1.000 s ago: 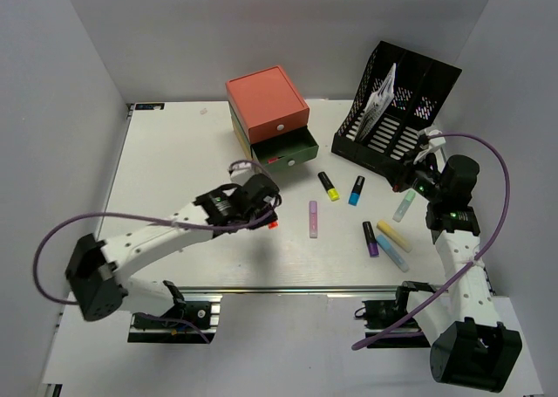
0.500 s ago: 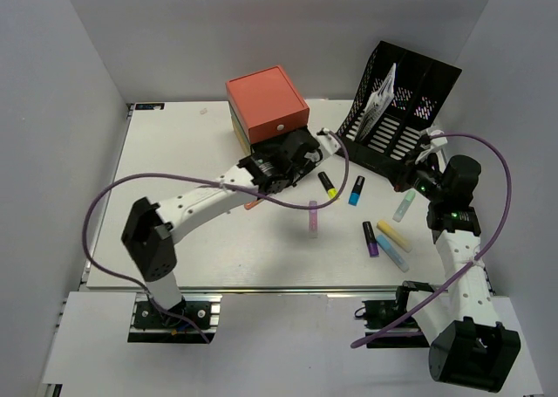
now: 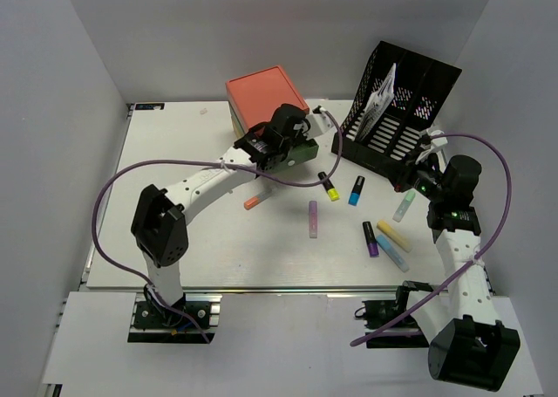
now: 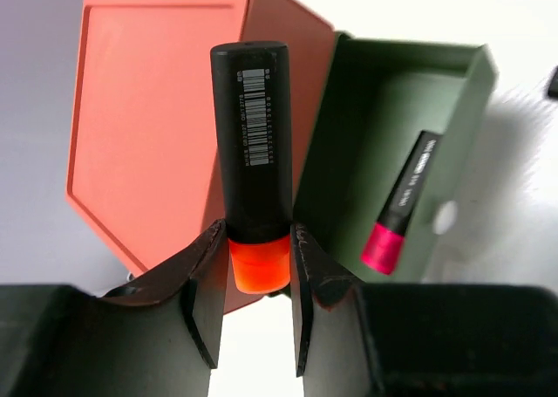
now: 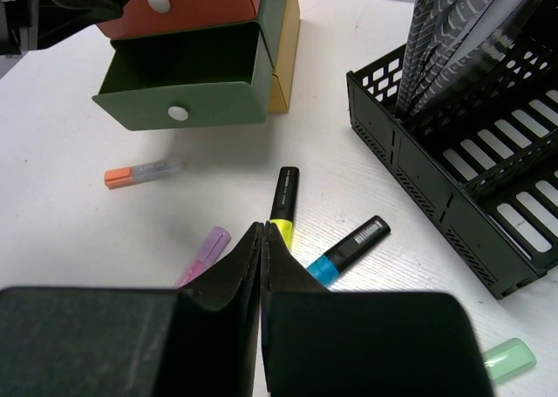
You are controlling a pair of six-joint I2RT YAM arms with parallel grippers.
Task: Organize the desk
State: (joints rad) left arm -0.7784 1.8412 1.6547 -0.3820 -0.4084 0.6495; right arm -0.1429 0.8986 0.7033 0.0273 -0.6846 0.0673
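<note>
The white desk [image 3: 174, 166] holds a drawer unit with a red top [image 3: 261, 96] and an open green drawer [image 4: 384, 109]. A pink-capped black marker [image 4: 402, 203] lies in that drawer. My left gripper [image 3: 292, 144] is over the drawer unit, beside the open drawer. In the left wrist view the left gripper [image 4: 258, 240] is shut on a black marker with an orange cap [image 4: 253, 144]. My right gripper [image 5: 262, 231] is shut and empty above the yellow marker [image 5: 283, 205] and the blue marker [image 5: 349, 249]; in the top view it [image 3: 417, 172] sits by the file rack.
Loose highlighters lie on the desk: pastel orange [image 3: 254, 201], lilac [image 3: 313, 219], yellow [image 3: 329, 186], blue [image 3: 357, 190], pale green [image 3: 404, 207], purple [image 3: 370, 238], pastel yellow [image 3: 393, 236], pale blue [image 3: 392, 254]. A black file rack [image 3: 410, 83] with papers [image 3: 381, 96] stands back right.
My left arm has swung from the front middle of the desk back to the drawer unit, carrying the orange-capped marker. The right arm has not moved.
</note>
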